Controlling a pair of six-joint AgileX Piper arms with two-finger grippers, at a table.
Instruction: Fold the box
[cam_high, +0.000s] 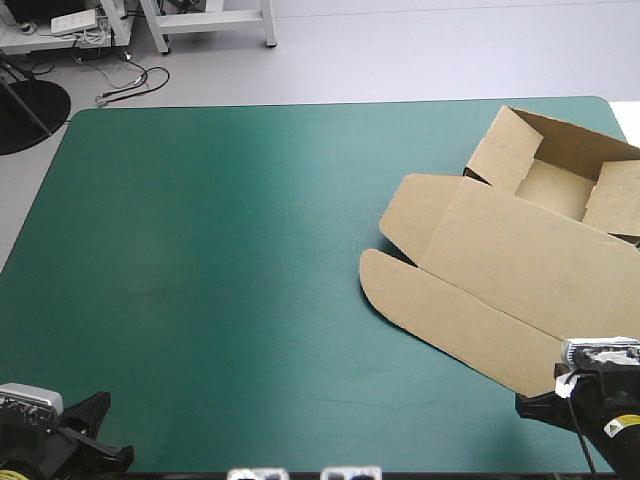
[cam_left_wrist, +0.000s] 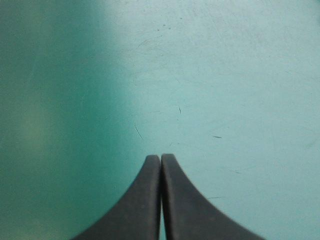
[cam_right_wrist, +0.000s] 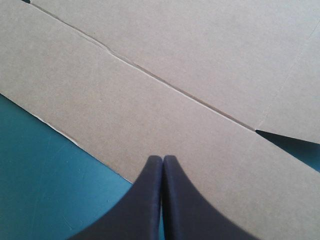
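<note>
Box (cam_high: 500, 240) (lid (cam_high: 470, 300) flat) under right gripper (cam_right_wrist: 162, 157), pressed together; left gripper (cam_left_wrist: 160, 156) pressed together

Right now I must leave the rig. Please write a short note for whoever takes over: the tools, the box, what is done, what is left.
Left tool: shut, over bare teal-green cover near the table's near left corner, well away from the box.
Right tool: shut, its tip over the lid's near strip; it does not seem to hold the board.
Box: on the table's right side. The tray sits at the far right; the lid lies flat toward the near side.
Done: tray walls are raised.
Left: lid and its flaps are not yet folded.
</note>
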